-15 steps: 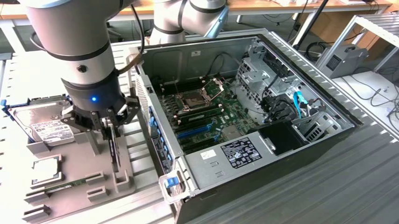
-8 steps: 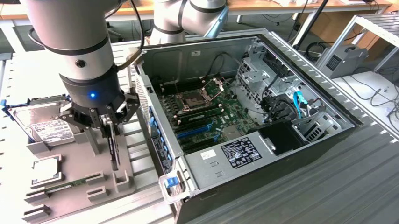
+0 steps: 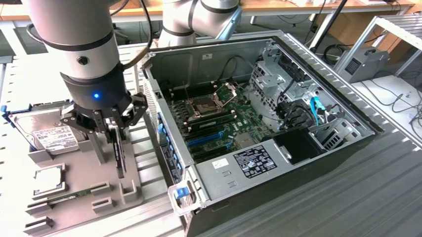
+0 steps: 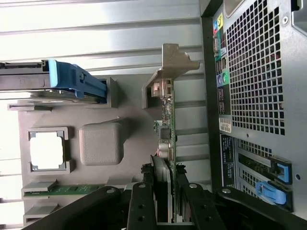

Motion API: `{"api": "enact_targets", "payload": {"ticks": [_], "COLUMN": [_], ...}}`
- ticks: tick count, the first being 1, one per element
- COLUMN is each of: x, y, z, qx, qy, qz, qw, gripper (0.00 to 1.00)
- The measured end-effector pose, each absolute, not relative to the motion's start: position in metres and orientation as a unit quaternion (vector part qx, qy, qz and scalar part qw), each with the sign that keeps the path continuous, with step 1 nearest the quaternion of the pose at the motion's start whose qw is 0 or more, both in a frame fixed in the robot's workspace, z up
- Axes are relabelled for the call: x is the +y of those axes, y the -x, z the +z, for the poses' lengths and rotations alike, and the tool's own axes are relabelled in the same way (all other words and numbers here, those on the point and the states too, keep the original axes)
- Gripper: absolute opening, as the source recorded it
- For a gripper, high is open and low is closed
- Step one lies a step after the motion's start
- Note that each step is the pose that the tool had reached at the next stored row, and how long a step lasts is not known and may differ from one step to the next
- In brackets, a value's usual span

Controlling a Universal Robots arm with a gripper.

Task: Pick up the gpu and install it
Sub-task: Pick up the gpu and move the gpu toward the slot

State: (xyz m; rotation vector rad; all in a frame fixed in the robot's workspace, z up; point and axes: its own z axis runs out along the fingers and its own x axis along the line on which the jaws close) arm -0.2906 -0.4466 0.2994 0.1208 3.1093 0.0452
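Gripper [image 4: 165, 168] sits closest to the wrist cam. Its fingers [image 4: 144, 203] straddle the gpu [image 4: 166, 129], one on each side of the thin card. Pads look pressed vs. both faces w/ no gap showing, so the jaws read as clamped on the gpu, not standing free. Grip is at the card's end away from its silver bracket [image 4: 175, 62].

Key relation: the gpu stands on edge and is seen edge-on btwn the jaws, so they close across its thickness. Its long axis runs level along the fixture tray [image 4: 129, 124], parallel w/ the rear panel of the PC case [image 4: 259, 81]. It points straight out from the jaws toward the bracket end. That end looks to sit by a slotted post of the tray. Whether the card has lifted off its posts can't be told.

Gpu's place: along the tray's edge nearest the case, w/ tray and case just beside each other. Further across the tray, a gray block [image 4: 100, 143] sits near the middle. CPU chip [image 4: 47, 149] and memory stick [image 4: 62, 190] lie toward the opposite edge. Hard drive [image 4: 72, 81] w/ blue caddy is at the corner on the bracket's end, far from the case.

Pose, exterior view: the arm [image 3: 82, 44] comes down near-vertical w/ the wrist pointing straight down over the tray. The case lies open toward the exterior view's right, motherboard [image 3: 218, 118] exposed. Judged: pick-up stage, card not in the case.
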Motion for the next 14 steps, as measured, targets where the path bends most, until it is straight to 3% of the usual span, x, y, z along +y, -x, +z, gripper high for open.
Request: {"api": "enact_targets", "payload": {"ticks": [14], "x": [-0.446], "y": [0.291], "z": [0.314], "qx": [0.999], "qy": [-0.039], "qz": [0.015], "qw": [0.015], "gripper": [0.29]}}
